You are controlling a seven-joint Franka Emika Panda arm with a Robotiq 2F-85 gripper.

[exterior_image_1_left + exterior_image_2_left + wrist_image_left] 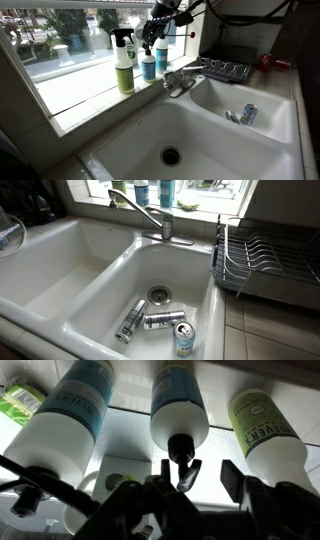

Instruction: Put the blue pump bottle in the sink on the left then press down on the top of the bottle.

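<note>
The blue pump bottle (148,67) stands on the window sill between a green-labelled spray bottle (123,66) and another blue bottle (164,52). My gripper (155,38) hangs just above its pump top, open. The wrist view is upside down. In it the pump bottle (179,405) is in the middle, and its black pump head sits between my open fingers (197,478), close to one of them. The bare basin (170,140) lies in front of the sill, and it also shows in an exterior view (70,275).
The faucet (178,82) stands between sill and basins. The other basin (205,290) holds three cans (160,320). A dish rack (265,260) sits on the counter beside it. The bottoms of the sill bottles (165,192) show at the top edge.
</note>
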